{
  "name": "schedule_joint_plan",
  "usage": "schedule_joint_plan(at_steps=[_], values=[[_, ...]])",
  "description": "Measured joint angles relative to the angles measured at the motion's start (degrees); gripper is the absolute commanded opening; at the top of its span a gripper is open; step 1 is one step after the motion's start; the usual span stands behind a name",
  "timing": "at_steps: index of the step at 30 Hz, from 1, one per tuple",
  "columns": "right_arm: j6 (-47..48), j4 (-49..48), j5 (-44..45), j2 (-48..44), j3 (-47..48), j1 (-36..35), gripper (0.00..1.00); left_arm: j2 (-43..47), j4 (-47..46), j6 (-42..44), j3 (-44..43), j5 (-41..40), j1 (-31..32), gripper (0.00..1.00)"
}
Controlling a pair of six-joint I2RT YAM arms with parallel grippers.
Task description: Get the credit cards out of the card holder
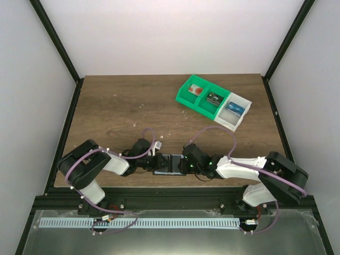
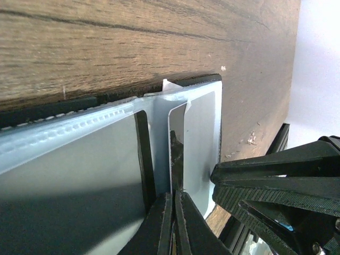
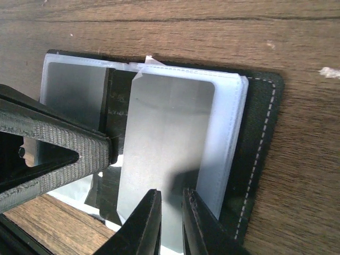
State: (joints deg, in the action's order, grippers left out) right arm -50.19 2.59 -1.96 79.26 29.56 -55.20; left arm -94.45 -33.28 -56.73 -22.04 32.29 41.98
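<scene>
Left fingers pinch the card holder on the wooden table.

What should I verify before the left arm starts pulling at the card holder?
1. Card holder lying open on the table: ok.
2. Left gripper shut at the holder's inner sleeve: ok.
3. A card, not just clear sleeve, pinched by it: cannot tell.
4. Right gripper bracing the holder: cannot tell; its tips sit over the grey panel, a narrow gap between them.
5. Grippers apart from each other: ok, though close.
6. Bins out of the pull path: ok, at the far side.
</scene>
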Motion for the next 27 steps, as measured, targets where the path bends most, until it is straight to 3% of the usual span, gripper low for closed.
schedule_joint_plan(at_steps=[12, 17, 27], values=[[0.02, 0.76, 0.7, 0.28, 0.0, 0.26, 0.13, -0.55, -1.16, -0.07, 0.0, 0.42, 0.0, 0.08], [0.02, 0.72, 0.66, 0.35, 0.0, 0.28, 0.13, -0.7, -1.42, -0.24, 0.02, 0.55, -0.07, 0.0], [-0.39, 0.11, 0.44, 0.66, -0.04, 0.33, 0.13, 1.46, -1.81, -0.68, 0.92, 0.76, -0.2, 0.0]])
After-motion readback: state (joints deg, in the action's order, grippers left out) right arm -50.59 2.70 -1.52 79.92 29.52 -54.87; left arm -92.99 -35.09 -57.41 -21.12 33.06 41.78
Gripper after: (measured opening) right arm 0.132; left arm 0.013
